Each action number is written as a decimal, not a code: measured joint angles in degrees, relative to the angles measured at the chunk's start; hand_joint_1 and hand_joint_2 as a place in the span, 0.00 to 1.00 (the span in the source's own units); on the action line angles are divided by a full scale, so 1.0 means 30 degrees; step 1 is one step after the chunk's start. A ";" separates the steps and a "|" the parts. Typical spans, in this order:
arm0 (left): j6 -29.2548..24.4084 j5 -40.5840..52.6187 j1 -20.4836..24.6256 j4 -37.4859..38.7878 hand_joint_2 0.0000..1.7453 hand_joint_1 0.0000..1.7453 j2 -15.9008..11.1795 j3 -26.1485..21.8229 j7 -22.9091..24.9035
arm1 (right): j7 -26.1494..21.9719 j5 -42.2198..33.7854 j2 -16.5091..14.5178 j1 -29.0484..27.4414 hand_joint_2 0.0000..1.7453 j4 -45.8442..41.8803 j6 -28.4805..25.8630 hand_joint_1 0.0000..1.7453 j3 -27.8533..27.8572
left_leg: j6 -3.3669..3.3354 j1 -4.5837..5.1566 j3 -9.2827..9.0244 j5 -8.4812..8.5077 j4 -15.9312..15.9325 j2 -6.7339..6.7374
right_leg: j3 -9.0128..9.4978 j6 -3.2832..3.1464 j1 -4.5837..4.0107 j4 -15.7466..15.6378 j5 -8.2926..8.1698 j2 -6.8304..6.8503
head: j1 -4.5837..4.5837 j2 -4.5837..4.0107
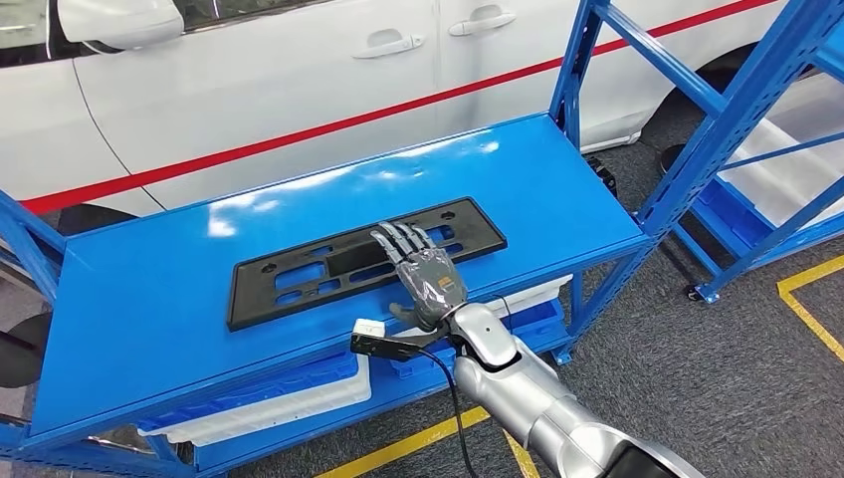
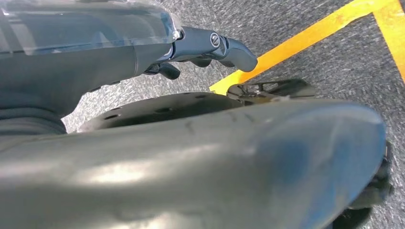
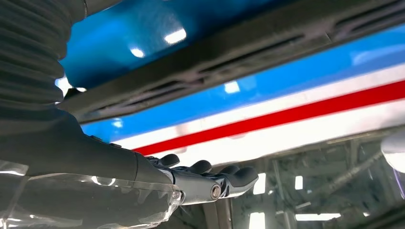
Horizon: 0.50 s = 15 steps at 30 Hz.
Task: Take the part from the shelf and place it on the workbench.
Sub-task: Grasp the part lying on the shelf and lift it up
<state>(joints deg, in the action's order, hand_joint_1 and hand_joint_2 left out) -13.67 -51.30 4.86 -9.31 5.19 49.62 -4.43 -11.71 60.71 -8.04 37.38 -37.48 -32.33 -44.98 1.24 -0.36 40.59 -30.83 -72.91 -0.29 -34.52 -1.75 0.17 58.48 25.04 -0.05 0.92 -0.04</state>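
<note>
Part: I see a flat black plastic frame [image 1: 366, 261], long and thin with slots and small holes, lying flat on the shiny blue metal shelf top [image 1: 149, 289], about in the middle.
Right hand: my grey and black right hand [image 1: 422, 276] is stretched out over the near right side of the frame, fingers apart and fairly straight, holding nothing. I cannot tell if the fingertips touch it (the right wrist view shows a gap between the hand [image 3: 205, 179] and the frame [image 3: 248, 57]).
Left hand: my left hand [image 2: 210, 47] hangs down over the grey carpet floor [image 2: 334, 62] by a yellow line. Its fingers look open and fairly straight, with nothing in them.
What it is made of: the frame looks thin, stiff and a bit rough. The shelf top is smooth and slippery looking.
What could go wrong: I think the frame may slide away if I push it, since the top is so smooth. It lies flat, so fingers may not get under its edge. Held at one end, it may tip and drop.
Behind: a white car with a red stripe [image 1: 299, 90] stands on the far side.
</note>
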 joint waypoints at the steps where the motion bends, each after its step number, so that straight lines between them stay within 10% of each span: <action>1: 0.0004 -0.0015 0.0003 0.0000 0.00 0.00 -0.0018 0.0000 -0.0027 | -0.0002 -0.0024 -0.0062 0.0070 1.00 0.0163 -0.0013 0.00 0.0000 | -0.0015 -0.0019 -0.0481 0.0703 0.1090 0.0002 | 0.0008 0.0021 0.0003 0.0036 0.0031 -0.0017 | 0.0000 0.0000; 5: 0.0089 -0.0051 0.0077 0.0000 0.00 0.00 -0.0062 0.0000 -0.0211 | 0.0022 -0.0253 -0.0364 0.0716 1.00 0.1031 -0.0049 0.00 0.0000 | -0.0292 0.0052 -0.2114 0.1908 0.4672 -0.0032 | -0.0073 0.0303 -0.0067 0.0194 0.0127 -0.0083 | -0.0017 0.0000; 9: 0.0202 -0.0089 0.0065 0.0000 0.00 0.00 -0.0080 0.0000 -0.0293 | -0.0179 -0.0636 -0.0767 0.1477 1.00 0.2128 -0.0062 0.00 0.0000 | -0.0747 0.0013 -0.2198 0.2083 0.4965 -0.0019 | -0.0351 0.0714 0.0000 0.0714 0.0499 -0.0078 | -0.0035 0.0000; 13: 0.0208 -0.0120 0.0084 0.0000 0.00 0.00 -0.0111 0.0000 -0.0346 | -0.0381 -0.0838 -0.0934 0.1803 1.00 0.2980 -0.0037 0.00 0.0000 | -0.0985 0.0024 -0.2247 0.2123 0.5050 -0.0010 | -0.2366 0.0921 0.0086 0.4868 0.2375 -0.0072 | -0.0055 0.0000; 15: 0.0208 -0.0155 0.0054 0.0000 0.00 0.00 -0.0128 0.0000 -0.0381 | -0.0379 -0.0849 -0.1060 0.1850 1.00 0.3348 0.0013 0.00 0.0000 | -0.0967 0.0025 -0.2255 0.2090 0.5006 -0.0024 | -0.2516 0.0933 0.0138 0.4983 0.1942 -0.0069 | -0.0055 0.0000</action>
<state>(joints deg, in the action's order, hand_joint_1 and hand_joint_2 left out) -13.05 -51.76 5.02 -9.31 4.81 49.62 -5.57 -12.85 58.17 -11.22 42.93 -27.44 -32.29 -44.98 -1.66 -0.29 33.82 -24.56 -57.89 -0.36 -42.07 1.05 0.59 73.43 30.87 -0.26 0.75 -0.04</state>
